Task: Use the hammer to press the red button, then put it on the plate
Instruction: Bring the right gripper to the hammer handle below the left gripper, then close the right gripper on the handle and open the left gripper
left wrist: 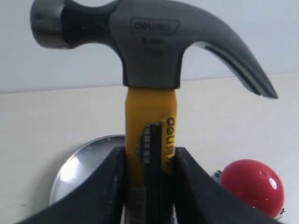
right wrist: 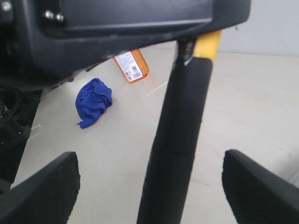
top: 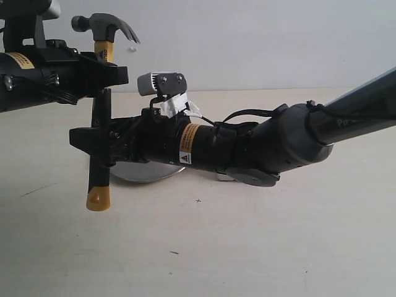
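My left gripper (left wrist: 149,161) clamped the hammer (left wrist: 149,46) upright by its neck, near the plate (left wrist: 84,158) and red button (left wrist: 252,186); my right gripper (right wrist: 149,184) stood wide around the handle. It needed to close squarely before the left released.

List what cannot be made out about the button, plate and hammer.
Red button: hidden behind the right arm in the exterior view; base cut by the left wrist view's edge.
Plate: mostly covered by that arm; left gripper blocks it in the wrist view.
Hammer butt: beyond the right wrist view's edge.
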Available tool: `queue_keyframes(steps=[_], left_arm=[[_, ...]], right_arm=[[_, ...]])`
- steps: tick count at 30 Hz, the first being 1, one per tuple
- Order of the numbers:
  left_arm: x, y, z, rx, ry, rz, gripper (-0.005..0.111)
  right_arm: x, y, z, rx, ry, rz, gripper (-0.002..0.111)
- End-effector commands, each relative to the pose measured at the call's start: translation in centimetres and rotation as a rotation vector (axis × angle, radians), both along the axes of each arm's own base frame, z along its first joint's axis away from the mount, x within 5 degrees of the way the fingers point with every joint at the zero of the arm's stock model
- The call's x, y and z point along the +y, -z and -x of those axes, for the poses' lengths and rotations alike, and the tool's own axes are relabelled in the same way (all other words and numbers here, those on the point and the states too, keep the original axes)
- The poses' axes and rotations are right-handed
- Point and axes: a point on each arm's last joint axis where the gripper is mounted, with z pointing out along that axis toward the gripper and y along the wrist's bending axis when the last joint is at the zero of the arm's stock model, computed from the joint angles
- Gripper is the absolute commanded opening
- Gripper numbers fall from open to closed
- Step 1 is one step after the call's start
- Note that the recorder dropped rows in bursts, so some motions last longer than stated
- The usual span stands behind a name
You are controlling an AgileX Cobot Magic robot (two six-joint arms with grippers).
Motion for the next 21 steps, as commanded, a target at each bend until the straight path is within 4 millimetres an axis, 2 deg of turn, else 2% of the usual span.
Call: queue_keyframes(steps=[1, 15, 21], left_arm=[[0.02, -1.51, -0.1, -0.096, -0.011, 0.037, 0.0], [0.04, -1.51, -0.11, -0.095, -0.013, 0.038, 0.0], [-0.27, -1.49, 0.06, -0.093, -0.002, 0.038, 0.0]], right_arm=[[0.3, 0.4, -0.21, 0.01, -0.008, -0.003, 0.075], [0.23, 0.57, -0.31, 0.012, 0.003, 0.009, 0.064], [0.18, 0.5, -0.42, 0.018, 0.019, -0.003, 0.064]])
